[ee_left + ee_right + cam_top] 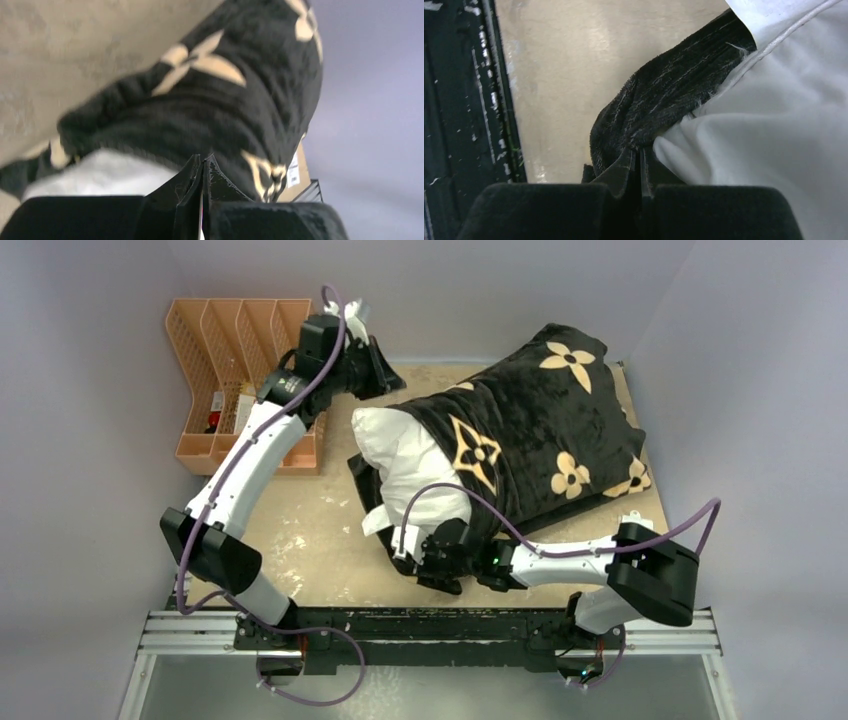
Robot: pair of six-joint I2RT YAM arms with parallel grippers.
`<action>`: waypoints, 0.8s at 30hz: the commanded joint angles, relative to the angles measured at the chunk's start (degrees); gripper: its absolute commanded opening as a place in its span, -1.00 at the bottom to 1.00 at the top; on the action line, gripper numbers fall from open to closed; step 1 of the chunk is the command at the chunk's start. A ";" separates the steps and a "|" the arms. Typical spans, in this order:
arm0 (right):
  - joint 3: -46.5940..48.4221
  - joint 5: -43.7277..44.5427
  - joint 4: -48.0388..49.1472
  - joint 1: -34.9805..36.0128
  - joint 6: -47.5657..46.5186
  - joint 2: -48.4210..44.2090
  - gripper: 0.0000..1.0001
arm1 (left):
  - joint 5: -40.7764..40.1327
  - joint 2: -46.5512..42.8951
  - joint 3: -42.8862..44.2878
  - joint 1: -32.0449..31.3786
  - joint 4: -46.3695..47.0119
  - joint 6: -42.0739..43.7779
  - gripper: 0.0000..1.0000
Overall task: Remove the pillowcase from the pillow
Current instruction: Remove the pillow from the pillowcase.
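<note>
The black pillowcase (540,430) with tan flower motifs covers most of the white pillow (405,455), whose left end sticks out of the open end. My right gripper (425,565) is at the pillow's near left corner. In the right wrist view it (639,152) is shut on the plush black edge of the pillowcase (659,100), with the pillow (774,125) right beside it. My left gripper (385,375) is at the far left of the pillow. In the blurred left wrist view it (204,161) is shut and empty, facing the pillowcase (215,110) and the pillow (105,175).
An orange slotted rack (230,340) with small items stands at the back left, close to the left arm. The black rail (430,625) runs along the table's near edge. The tan table top shows behind the pillow. Grey walls close in on both sides.
</note>
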 commanded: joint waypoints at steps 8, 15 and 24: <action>-5.82 5.85 11.88 3.01 10.67 -6.45 -1.00 | -8.35 -11.97 -15.51 0.21 5.76 2.43 0.18; -7.56 9.15 22.02 2.93 20.19 -5.51 -1.00 | -7.02 -29.06 -37.42 0.21 11.44 -4.54 0.49; -7.60 9.81 27.03 2.93 22.28 -3.75 -1.00 | 6.11 -32.77 -49.11 -1.48 21.60 -7.76 0.52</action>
